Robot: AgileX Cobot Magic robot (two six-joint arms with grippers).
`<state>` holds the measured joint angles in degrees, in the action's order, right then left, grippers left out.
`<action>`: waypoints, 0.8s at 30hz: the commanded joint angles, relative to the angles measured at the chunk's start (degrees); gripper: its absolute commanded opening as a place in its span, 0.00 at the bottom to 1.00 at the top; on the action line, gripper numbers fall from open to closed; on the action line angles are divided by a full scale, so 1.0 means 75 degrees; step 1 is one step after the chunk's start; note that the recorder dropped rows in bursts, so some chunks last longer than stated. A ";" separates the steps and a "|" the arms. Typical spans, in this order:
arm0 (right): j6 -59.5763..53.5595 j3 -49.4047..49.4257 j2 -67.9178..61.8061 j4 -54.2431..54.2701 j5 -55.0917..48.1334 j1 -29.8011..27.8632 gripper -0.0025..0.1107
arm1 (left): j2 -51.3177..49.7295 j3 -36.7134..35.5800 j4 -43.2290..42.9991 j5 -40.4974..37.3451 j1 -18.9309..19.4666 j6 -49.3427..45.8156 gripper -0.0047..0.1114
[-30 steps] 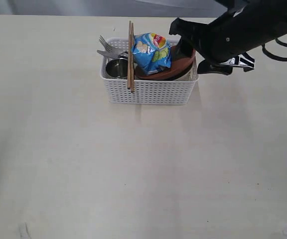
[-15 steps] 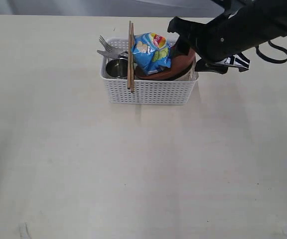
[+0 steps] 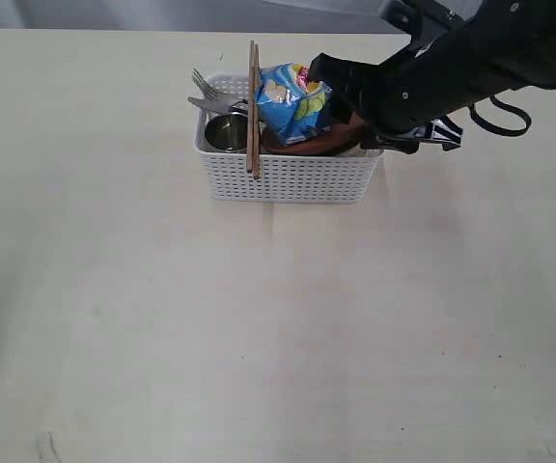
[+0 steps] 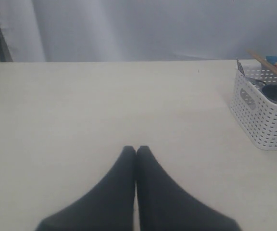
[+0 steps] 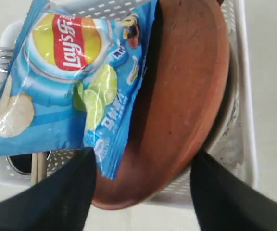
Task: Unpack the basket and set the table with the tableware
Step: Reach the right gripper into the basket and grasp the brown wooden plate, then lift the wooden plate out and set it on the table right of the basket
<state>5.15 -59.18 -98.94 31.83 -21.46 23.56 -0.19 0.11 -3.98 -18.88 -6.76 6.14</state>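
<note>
The right gripper (image 5: 143, 155) hangs over the right end of the basket (image 3: 288, 178), its 2 fingers (image 5: 56, 192) spread wide astride the low rim of the brown plate (image 5: 186, 96) and a corner of the blue snack packet (image 5: 71, 82). No pinch shows. The plate leans inside the basket. The chopsticks (image 3: 253, 106) lie across both long rims, beside the steel cup (image 3: 225, 133). The left gripper (image 4: 136, 154), fingertips pressed together, sits above bare table (image 3: 259, 338), well apart from the basket. Broad tabletop lies free in front of the basket and on both sides of it.
</note>
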 commanded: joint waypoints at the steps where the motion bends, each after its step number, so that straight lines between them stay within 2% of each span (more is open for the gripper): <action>1: -0.0035 0.0000 -0.0012 -0.0001 0.0240 0.0004 0.34 | 0.0026 -0.0014 -0.0034 0.0037 -0.0055 -0.0021 0.04; 4: -0.0035 0.0000 -0.0131 -0.0056 0.0240 0.0004 0.26 | 0.0026 -0.0014 -0.0034 0.0037 -0.0055 -0.0021 0.04; 14: -0.0002 0.0000 -0.0313 -0.0056 0.0271 0.0004 0.26 | 0.0026 -0.0014 -0.0034 0.0037 -0.0055 -0.0021 0.04; 16: -0.0002 0.0000 -0.0297 -0.0056 0.0271 0.0004 0.20 | 0.0026 -0.0014 -0.0034 0.0037 -0.0055 -0.0021 0.04; 18: -0.0030 0.0000 -0.0243 -0.0056 0.0305 0.0004 0.10 | 0.0026 -0.0014 -0.0034 0.0037 -0.0055 -0.0021 0.04; 19: -0.0116 0.0000 -0.0158 -0.0056 0.0403 0.0004 0.02 | 0.0026 -0.0014 -0.0034 0.0037 -0.0055 -0.0021 0.04; 24: -0.0199 -0.0014 0.0312 -0.0056 0.0650 0.0004 0.02 | 0.0026 -0.0014 -0.0034 0.0037 -0.0055 -0.0021 0.04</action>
<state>4.43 -59.18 -98.65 31.87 -18.10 23.66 -0.19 0.11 -3.98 -18.88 -6.76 6.14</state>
